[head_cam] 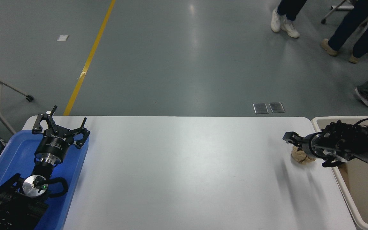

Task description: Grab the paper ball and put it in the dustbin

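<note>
Paper ball sits on the white table near its right edge, just beside the cream dustbin. Right gripper low over the ball, partly covering it; its fingers are spread open. Left gripper parked over the blue tray, fingers splayed wide, holding nothing.

We see the crumpled brown paper ball on the white table, near the right edge, beside the big cream dustbin.
</note>
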`<control>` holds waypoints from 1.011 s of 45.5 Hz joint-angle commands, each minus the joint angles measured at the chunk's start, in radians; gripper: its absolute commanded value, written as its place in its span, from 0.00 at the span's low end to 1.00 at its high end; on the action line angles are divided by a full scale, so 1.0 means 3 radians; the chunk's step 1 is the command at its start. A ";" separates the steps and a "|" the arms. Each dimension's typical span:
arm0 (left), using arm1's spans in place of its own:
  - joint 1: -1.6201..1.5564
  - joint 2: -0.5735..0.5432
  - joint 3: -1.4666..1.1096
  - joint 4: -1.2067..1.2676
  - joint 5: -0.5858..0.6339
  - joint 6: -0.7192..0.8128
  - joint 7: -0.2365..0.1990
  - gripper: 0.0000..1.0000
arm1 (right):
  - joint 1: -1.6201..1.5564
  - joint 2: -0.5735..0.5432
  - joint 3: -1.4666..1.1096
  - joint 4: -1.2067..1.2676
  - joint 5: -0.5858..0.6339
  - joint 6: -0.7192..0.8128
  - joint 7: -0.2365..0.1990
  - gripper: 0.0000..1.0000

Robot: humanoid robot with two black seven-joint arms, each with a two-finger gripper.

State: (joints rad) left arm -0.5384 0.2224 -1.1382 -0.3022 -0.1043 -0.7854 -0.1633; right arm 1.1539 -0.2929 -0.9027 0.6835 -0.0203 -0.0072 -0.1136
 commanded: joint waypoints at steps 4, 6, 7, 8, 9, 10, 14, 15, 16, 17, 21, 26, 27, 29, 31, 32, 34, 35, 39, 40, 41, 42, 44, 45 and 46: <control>0.0000 0.0000 0.0000 0.0000 0.0000 0.0000 -0.0003 0.99 | -0.0456 0.0373 -0.0043 -0.0595 -0.0024 -0.0252 -0.0005 1.00; 0.0000 0.0000 0.0000 0.0000 0.0000 0.0000 0.0002 0.99 | -0.0507 0.0393 -0.0043 -0.0698 -0.0050 -0.0262 -0.0005 1.00; 0.0000 0.0000 0.0000 0.0000 0.0000 0.0000 -0.0003 0.99 | -0.0533 0.0409 -0.0049 -0.0739 -0.0070 -0.0268 -0.0005 1.00; 0.0000 0.0000 0.0000 0.0000 0.0000 0.0000 -0.0003 0.99 | -0.0558 0.0414 -0.0059 -0.0780 -0.0091 -0.0268 -0.0010 1.00; 0.0000 0.0000 0.0000 0.0000 0.0000 0.0000 -0.0003 0.99 | -0.0579 0.0424 -0.0079 -0.0810 -0.0121 -0.0268 -0.0015 1.00; 0.0000 0.0000 0.0000 0.0000 0.0000 0.0000 -0.0003 0.99 | -0.0589 0.0429 -0.0100 -0.0841 -0.0152 -0.0273 -0.0015 1.00; 0.0000 0.0000 0.0000 0.0000 0.0000 0.0000 -0.0003 0.99 | -0.0630 0.0439 -0.0176 -0.0882 -0.0234 -0.0278 -0.0025 0.98; 0.0000 0.0000 0.0000 0.0000 0.0000 0.0000 -0.0003 0.99 | -0.0635 0.0439 -0.0187 -0.0887 -0.0254 -0.0278 -0.0025 0.98; 0.0000 0.0000 0.0000 0.0000 0.0000 0.0000 -0.0003 0.99 | -0.0640 0.0434 -0.0192 -0.0887 -0.0260 -0.0278 -0.0025 0.97; 0.0000 0.0000 0.0000 0.0000 0.0000 0.0000 -0.0003 0.99 | -0.0645 0.0434 -0.0197 -0.0887 -0.0265 -0.0278 -0.0025 0.95; 0.0000 0.0000 0.0000 0.0000 0.0000 0.0000 -0.0003 0.99 | -0.0671 0.0434 -0.0294 -0.0887 -0.0377 -0.0278 -0.0030 0.69; 0.0000 0.0000 0.0000 0.0000 0.0000 0.0000 -0.0003 0.99 | -0.0686 0.0424 -0.0478 -0.0887 -0.0500 -0.0273 -0.0035 0.24; 0.0000 0.0000 0.0000 0.0000 0.0000 0.0000 -0.0003 0.99 | -0.0686 0.0424 -0.0493 -0.0887 -0.0495 -0.0273 -0.0040 0.13; 0.0000 0.0000 0.0000 0.0000 0.0000 0.0000 -0.0003 0.99 | -0.0676 0.0424 -0.0499 -0.0892 -0.0495 -0.0268 -0.0051 0.00; 0.0000 0.0000 0.0000 0.0000 0.0000 0.0000 -0.0003 0.99 | -0.0671 0.0414 -0.0504 -0.0893 -0.0495 -0.0252 -0.0061 0.00; 0.0000 0.0000 0.0000 0.0000 0.0000 0.0000 -0.0003 0.99 | -0.0666 0.0414 -0.0504 -0.0887 -0.0495 -0.0247 -0.0071 0.00; 0.0000 0.0000 0.0000 0.0000 0.0000 0.0000 -0.0003 0.99 | -0.0656 0.0409 -0.0499 -0.0887 -0.0490 -0.0252 -0.0081 0.00; 0.0000 0.0000 0.0000 0.0000 0.0000 0.0000 -0.0003 0.99 | -0.0645 0.0409 -0.0504 -0.0887 -0.0495 -0.0252 -0.0081 0.00; 0.0000 0.0000 0.0000 0.0000 0.0000 0.0000 -0.0003 0.99 | -0.0615 0.0404 -0.0504 -0.0877 -0.0505 -0.0252 -0.0081 0.00; 0.0000 0.0000 0.0000 0.0000 0.0000 0.0000 -0.0003 0.99 | -0.0599 0.0399 -0.0504 -0.0867 -0.0510 -0.0252 -0.0076 0.00; 0.0000 0.0000 0.0000 0.0000 0.0000 0.0000 -0.0003 0.99 | -0.0584 0.0383 -0.0504 -0.0847 -0.0510 -0.0252 -0.0076 0.00; 0.0000 0.0000 0.0000 0.0000 0.0000 0.0000 -0.0003 0.99 | -0.0559 0.0363 -0.0504 -0.0831 -0.0510 -0.0252 -0.0076 0.00; 0.0000 0.0000 0.0000 0.0000 0.0000 0.0000 -0.0003 0.99 | -0.0487 0.0297 -0.0504 -0.0770 -0.0510 -0.0247 -0.0071 0.00; 0.0000 0.0000 0.0000 0.0000 0.0000 0.0000 -0.0003 0.99 | -0.0446 0.0261 -0.0504 -0.0704 -0.0515 -0.0247 -0.0071 0.00; 0.0000 0.0000 0.0000 0.0000 0.0000 0.0000 -0.0003 0.99 | -0.0395 0.0230 -0.0504 -0.0627 -0.0515 -0.0247 -0.0066 0.00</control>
State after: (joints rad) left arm -0.5384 0.2224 -1.1382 -0.3022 -0.1043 -0.7854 -0.1643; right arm 0.9745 -0.1780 -1.0432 0.4282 -0.1634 -0.0833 -0.1336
